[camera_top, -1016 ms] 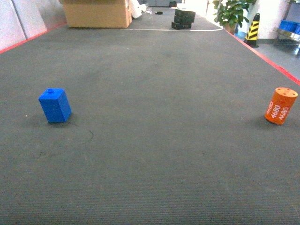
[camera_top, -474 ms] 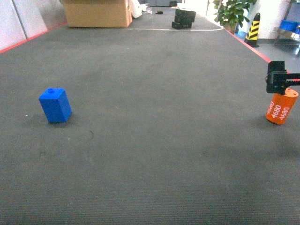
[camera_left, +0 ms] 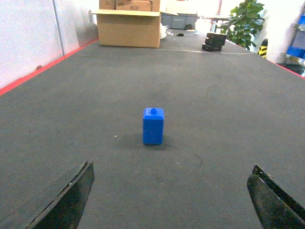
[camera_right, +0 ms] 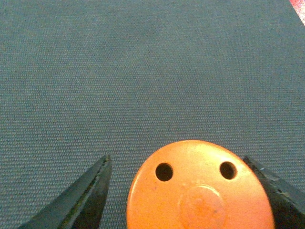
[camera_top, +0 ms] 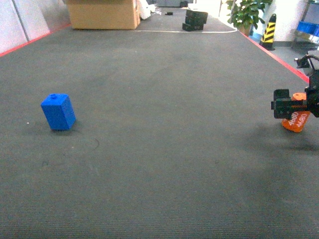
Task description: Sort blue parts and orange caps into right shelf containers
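Note:
A blue part [camera_top: 58, 112] stands upright on the dark mat at the left, also straight ahead in the left wrist view [camera_left: 153, 125]. My left gripper [camera_left: 171, 167] is open and well short of it, holding nothing. At the right, an orange cap [camera_top: 297, 121] with white lettering stands slightly tilted. My right gripper [camera_top: 294, 105] is low over it. In the right wrist view the cap's flat top [camera_right: 200, 191] lies between the open jaws of the right gripper [camera_right: 176, 160], with a gap on the left side. Blue containers [camera_top: 307, 26] sit on a steel shelf [camera_top: 303, 36] far right.
A cardboard box [camera_top: 103, 14] stands at the far end of the mat, with stacked black items [camera_top: 196, 20] beside it. A potted plant [camera_top: 246, 12] and a yellow-black bollard [camera_top: 269, 31] are at the back right. A red line [camera_top: 284, 60] borders the mat.
My right gripper came into the head view from the right and dropped down around the orange cap. The blue part and the cap have stayed put.

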Motion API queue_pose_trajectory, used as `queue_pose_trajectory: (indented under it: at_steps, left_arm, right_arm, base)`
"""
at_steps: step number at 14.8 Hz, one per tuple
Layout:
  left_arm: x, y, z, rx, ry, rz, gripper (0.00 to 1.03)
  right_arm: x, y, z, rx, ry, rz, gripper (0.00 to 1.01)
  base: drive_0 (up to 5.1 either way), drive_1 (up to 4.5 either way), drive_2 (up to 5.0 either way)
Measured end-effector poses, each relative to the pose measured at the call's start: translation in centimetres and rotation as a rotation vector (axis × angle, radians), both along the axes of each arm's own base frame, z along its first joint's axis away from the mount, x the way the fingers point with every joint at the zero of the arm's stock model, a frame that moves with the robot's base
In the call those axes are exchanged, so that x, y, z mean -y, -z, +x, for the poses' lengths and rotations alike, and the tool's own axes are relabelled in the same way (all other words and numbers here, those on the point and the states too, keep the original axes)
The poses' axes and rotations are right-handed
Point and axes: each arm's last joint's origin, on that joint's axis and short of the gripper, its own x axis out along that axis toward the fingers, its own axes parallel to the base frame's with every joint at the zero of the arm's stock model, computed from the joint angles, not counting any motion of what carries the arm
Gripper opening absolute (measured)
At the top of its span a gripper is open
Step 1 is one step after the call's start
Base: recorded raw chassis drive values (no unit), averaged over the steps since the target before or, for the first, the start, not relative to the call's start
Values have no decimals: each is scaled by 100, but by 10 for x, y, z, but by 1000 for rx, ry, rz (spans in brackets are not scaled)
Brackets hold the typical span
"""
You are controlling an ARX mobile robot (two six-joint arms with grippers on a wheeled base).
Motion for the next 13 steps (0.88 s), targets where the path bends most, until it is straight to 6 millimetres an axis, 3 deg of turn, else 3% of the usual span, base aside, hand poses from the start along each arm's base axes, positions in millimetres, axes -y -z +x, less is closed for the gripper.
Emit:
queue_pose_trajectory:
  at_steps: [2,4,7,8,10,12,13]
  left_arm:
    - [0,0,0,0,0,0,98]
    - [0,0,0,0,0,0,98]
    - [0,0,0,0,0,0,98]
    - [0,0,0,0,0,0,98]
    - [0,0,0,0,0,0,98]
    - [0,0,0,0,0,0,98]
    - [0,0,0,0,0,0,98]
  right_arm:
    - [-4,6,1,0,-15,0,63]
    - [-5,-3,-10,45,-22,1,45]
    - [-8,-44,-75,180,-47,-9,44]
    - [-8,-52,-88,207,-49,-23,44]
    - [-9,-59,-101,225,-51,-25,44]
    - [-10,-70,-129,250,-53,-34,44]
    - [-11,-74,-158,241,-68,-26,44]
  base:
    - [0,0,0]
    - [0,0,0]
    - [0,0,0]
    - [0,0,0]
    - [0,0,0]
    - [0,0,0]
    - [0,0,0]
